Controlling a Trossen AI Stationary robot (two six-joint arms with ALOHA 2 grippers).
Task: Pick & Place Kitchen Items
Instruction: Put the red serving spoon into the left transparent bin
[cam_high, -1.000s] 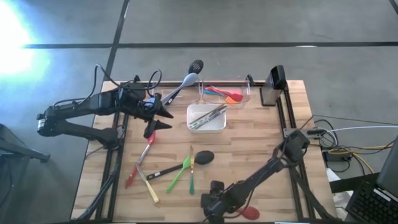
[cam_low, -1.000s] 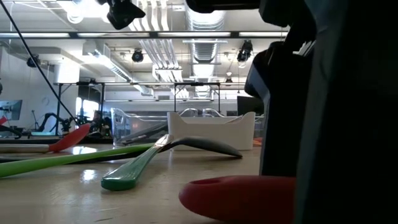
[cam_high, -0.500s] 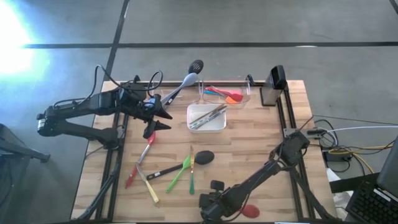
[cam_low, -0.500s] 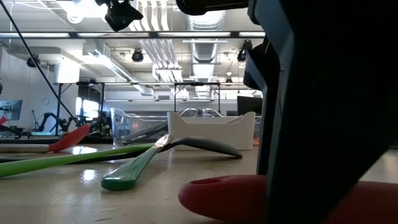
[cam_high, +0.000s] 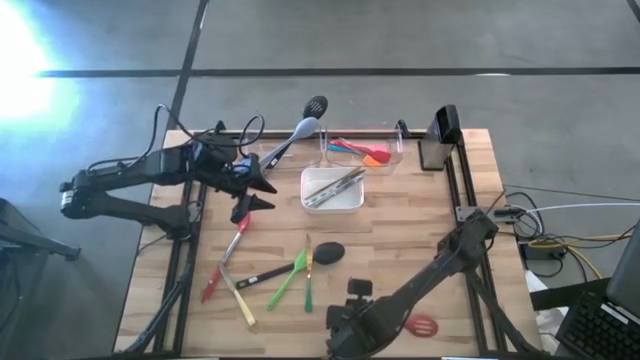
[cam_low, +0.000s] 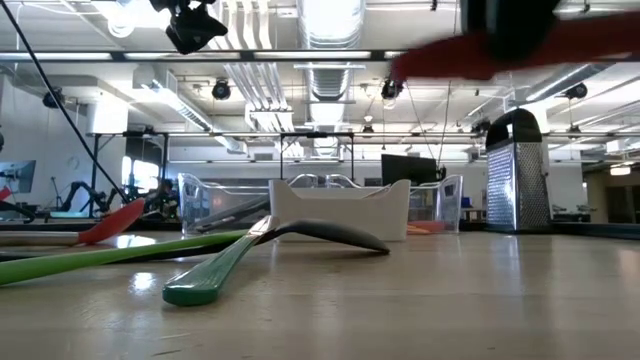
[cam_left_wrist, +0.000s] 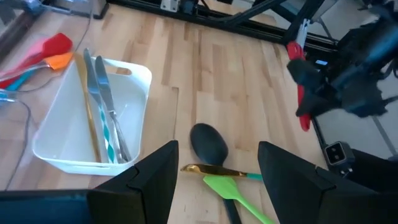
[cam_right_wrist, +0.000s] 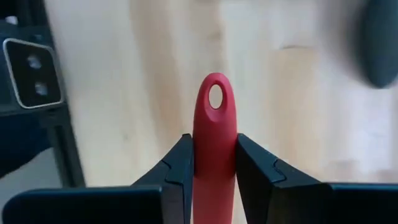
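My right tool (cam_right_wrist: 213, 163) pinches the red slotted turner (cam_high: 420, 326) by its handle, raised clear of the tabletop (cam_high: 400, 240) at the near edge. Step: transport. Next: carry it toward the clear bin (cam_high: 362, 150). My left tool (cam_left_wrist: 214, 180) hovers spread.

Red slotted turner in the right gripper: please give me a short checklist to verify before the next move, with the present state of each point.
1. Right gripper shut on the red slotted turner: ok, fingers clamp its handle on both sides.
2. Turner lifted off the table: ok in the low view.
3. Grip centred on the handle: not ok, it holds near the hole end.
4. Left gripper out of the way: ok, open, hovering near the white dish.
5. Room in the clear bin: cannot tell.
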